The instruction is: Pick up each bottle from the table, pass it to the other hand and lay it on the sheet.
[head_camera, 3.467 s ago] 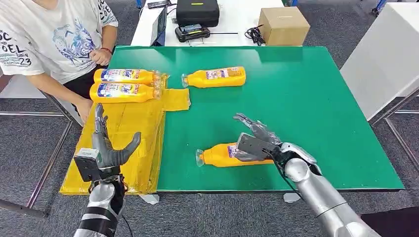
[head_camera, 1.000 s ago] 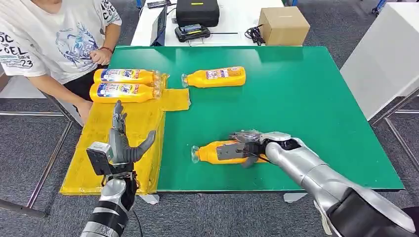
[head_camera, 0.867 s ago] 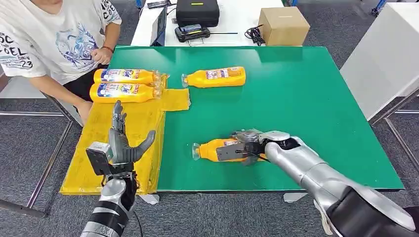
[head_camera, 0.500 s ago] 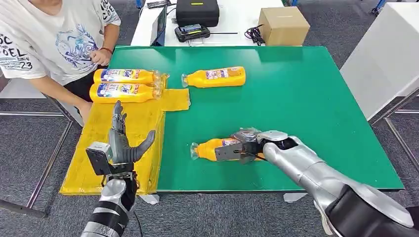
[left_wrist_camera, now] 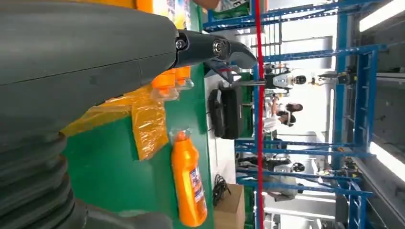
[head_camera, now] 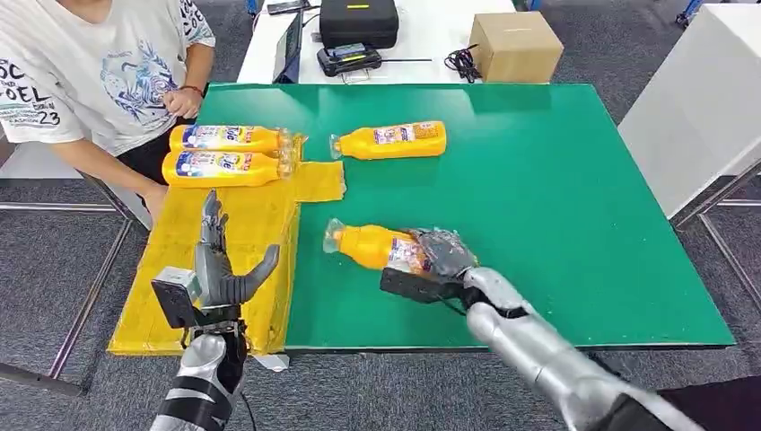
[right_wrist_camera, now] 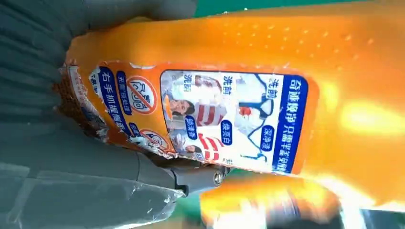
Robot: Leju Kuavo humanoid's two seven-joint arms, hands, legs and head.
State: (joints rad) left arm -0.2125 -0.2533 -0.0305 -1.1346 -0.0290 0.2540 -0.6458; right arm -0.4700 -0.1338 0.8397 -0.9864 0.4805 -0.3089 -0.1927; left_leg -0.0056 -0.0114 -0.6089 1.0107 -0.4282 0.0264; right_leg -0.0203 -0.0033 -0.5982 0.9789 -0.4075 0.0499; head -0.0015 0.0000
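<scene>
**Now airborne: near bottle lifted and moving left**

Now my right hand (head_camera: 437,260) has the near bottle (head_camera: 372,246) off the green table (head_camera: 556,197). Half a second ago this bottle lies flat near the table's near edge, cap to the left. It now sits farther left and farther from me, cap end raised and tilted toward the yellow sheet (head_camera: 224,242). The pick-up step for this bottle therefore looks complete; my right hand is now carrying it alone.

Right hand: fingers are closed around the label end of the bottle. In the right wrist view the label (right_wrist_camera: 215,119) lies directly against the palm and thumb.

Left hand (head_camera: 220,269): raised over the near part of the sheet, fingers spread upward, thumb out to the right, holding nothing. Its pose matches half a second ago. It is well apart from the bottle's cap.

Remaining stock: one bottle on the far table (head_camera: 388,140); two bottles on the far sheet (head_camera: 224,154), side by side.
</scene>
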